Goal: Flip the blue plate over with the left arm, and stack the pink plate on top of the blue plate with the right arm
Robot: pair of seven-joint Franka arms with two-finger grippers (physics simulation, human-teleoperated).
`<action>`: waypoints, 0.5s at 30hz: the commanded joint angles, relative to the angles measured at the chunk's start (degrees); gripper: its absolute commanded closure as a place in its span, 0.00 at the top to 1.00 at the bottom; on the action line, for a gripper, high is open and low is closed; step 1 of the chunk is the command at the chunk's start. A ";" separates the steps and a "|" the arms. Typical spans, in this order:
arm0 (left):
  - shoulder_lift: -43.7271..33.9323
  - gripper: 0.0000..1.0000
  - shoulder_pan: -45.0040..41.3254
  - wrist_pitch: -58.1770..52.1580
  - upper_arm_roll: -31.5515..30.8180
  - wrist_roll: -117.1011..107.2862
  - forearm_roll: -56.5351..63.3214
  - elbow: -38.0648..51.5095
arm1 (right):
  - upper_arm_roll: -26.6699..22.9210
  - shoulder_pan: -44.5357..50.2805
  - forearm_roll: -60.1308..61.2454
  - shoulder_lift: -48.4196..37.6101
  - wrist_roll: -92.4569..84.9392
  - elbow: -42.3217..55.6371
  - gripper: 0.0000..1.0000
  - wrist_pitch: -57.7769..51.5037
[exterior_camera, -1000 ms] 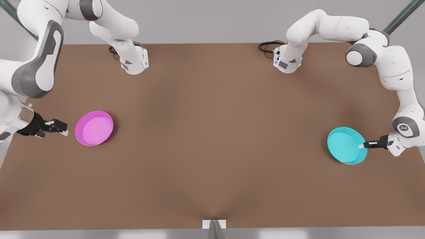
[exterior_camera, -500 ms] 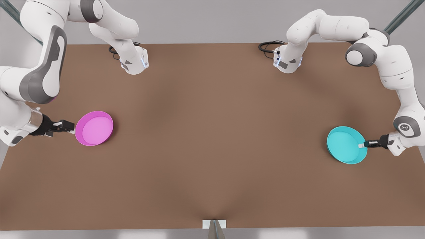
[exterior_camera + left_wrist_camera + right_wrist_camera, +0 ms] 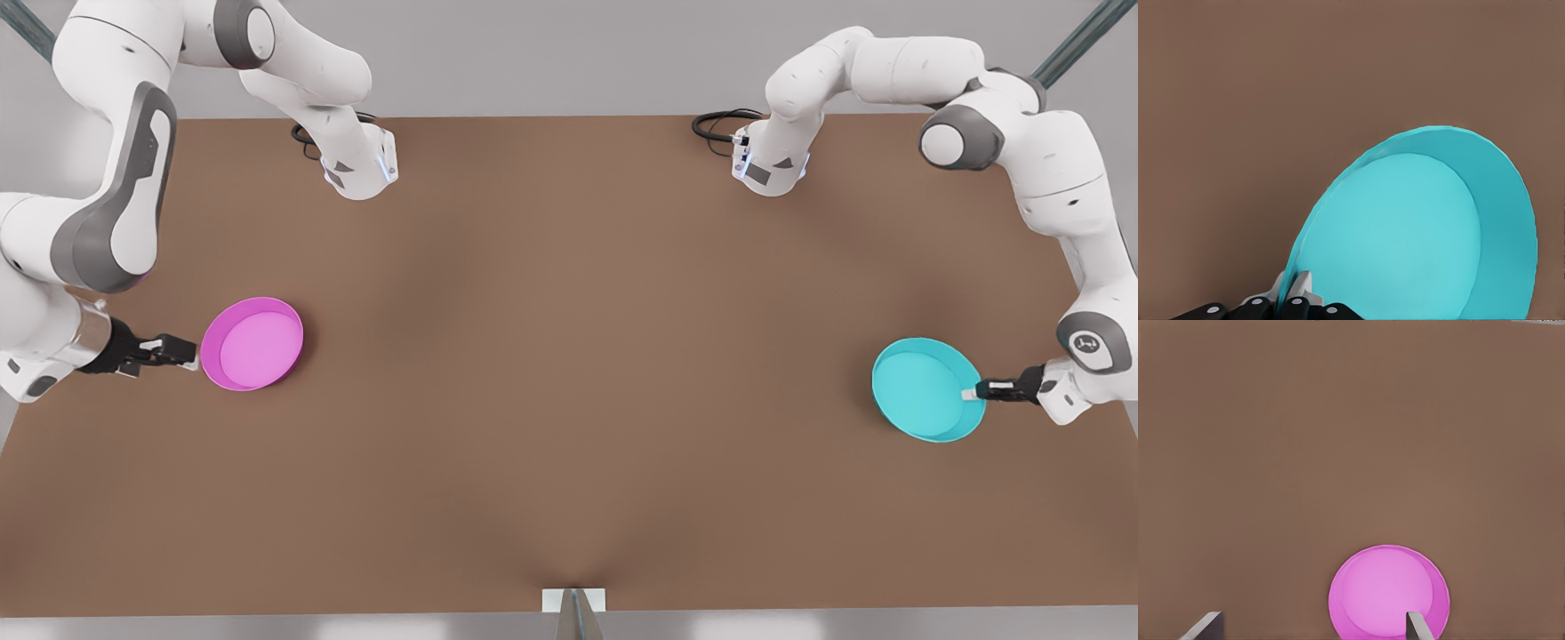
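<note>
The left end effector point(image 3: 969, 391), at the front view's right, is pinched on the near rim of the blue plate point(image 3: 925, 388), its pale fingertips point(image 3: 1295, 288) clamped across the thin edge. That plate is a round, glossy, shallow dish with a sloping rim, hollow side up, tilted off the brown matte counter point(image 3: 569, 373). The right end effector point(image 3: 191, 351), at the front view's left, is spread wide just beside the pink plate point(image 3: 253, 343). That plate is round and shallow with a lighter inside, lying flat, hollow side up.
</note>
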 commanded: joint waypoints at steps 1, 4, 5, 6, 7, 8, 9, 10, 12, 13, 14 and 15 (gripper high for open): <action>-0.21 0.21 -0.48 -0.20 0.12 0.01 -1.54 0.00 | 0.04 -0.13 -0.05 0.11 0.00 0.00 1.00 0.04; -3.11 0.21 -3.82 -0.20 0.21 -0.78 2.32 -2.46 | -0.04 -0.31 -0.22 0.11 -0.09 0.71 1.00 0.13; -4.52 0.21 -5.31 -0.29 0.30 -0.87 3.99 -3.17 | -0.22 -0.31 -0.31 0.11 -0.09 0.97 1.00 0.83; -5.83 0.21 -6.89 -0.29 0.30 -1.57 6.62 -4.31 | -0.22 0.13 -0.40 0.55 -0.09 0.97 1.00 3.89; -7.06 0.21 -8.12 -0.29 0.29 -2.62 8.65 -4.92 | -0.22 0.04 -1.45 0.82 -0.09 0.97 1.00 6.97; -7.86 0.21 -9.53 -0.99 0.21 -3.42 10.67 -5.01 | 0.13 0.30 -1.19 0.82 -0.09 0.71 1.00 7.33; -8.12 0.21 -10.58 -1.17 0.30 -4.12 12.25 -4.93 | 0.40 0.57 -0.93 0.91 0.00 0.88 1.00 7.51; -8.74 0.21 -12.25 -1.61 0.29 -4.91 14.97 -4.93 | 0.40 0.66 -1.01 1.60 0.00 0.79 1.00 7.94; -9.53 0.21 -15.07 -3.19 0.12 -7.37 20.25 -4.84 | 0.48 1.97 -1.37 3.19 0.09 0.88 1.00 11.11; -9.62 0.21 -15.95 -3.89 -0.40 -8.60 23.75 -4.84 | 0.48 1.89 -1.01 3.10 -0.09 0.97 1.00 10.59; -9.79 0.21 -16.74 -4.95 -1.46 -10.71 26.93 -4.66 | 0.48 2.06 -1.45 3.28 0.09 0.79 1.00 10.93; -10.32 0.21 -19.02 -6.44 -1.46 -12.99 30.71 -4.57 | 0.48 1.98 -1.80 4.86 -0.35 0.88 1.00 11.02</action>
